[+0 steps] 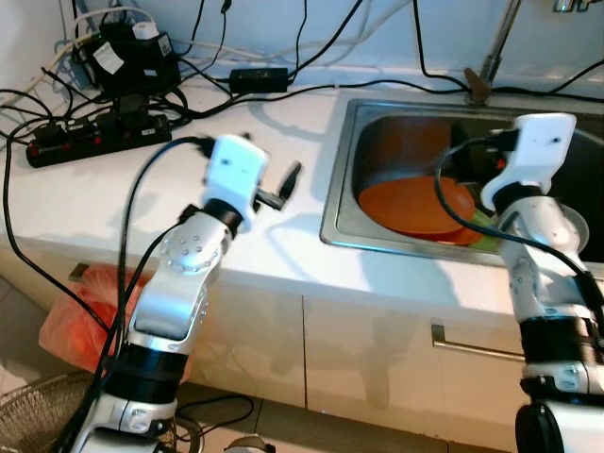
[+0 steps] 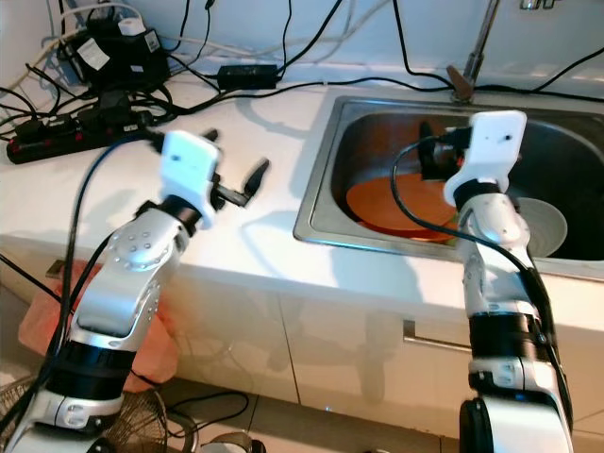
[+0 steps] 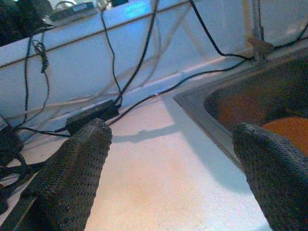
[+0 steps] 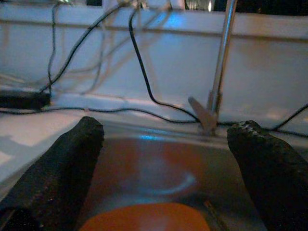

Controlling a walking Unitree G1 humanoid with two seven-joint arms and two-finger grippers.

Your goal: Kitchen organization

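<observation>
A stack of orange plates [image 1: 415,208] lies in the steel sink [image 1: 396,247], with a pale round dish [image 2: 543,222] to its right and something green [image 1: 481,231] at its edge. My right gripper [image 2: 429,156] hangs open over the sink, above the orange plates [image 4: 144,219], pointing toward the faucet [image 4: 219,62]. Nothing is between its fingers. My left gripper [image 2: 233,159] is open over the bare white counter [image 1: 113,208], left of the sink, and holds nothing. Its wrist view looks along the counter to the sink's edge [image 3: 202,115].
A black power strip [image 1: 94,142], a black box [image 1: 132,57] and several cables lie at the counter's back left. A black adapter [image 1: 260,77] sits by the wall. Below are cabinet fronts with a handle [image 1: 472,344], an orange bag [image 1: 80,311] and a wire basket [image 1: 38,406] on the floor.
</observation>
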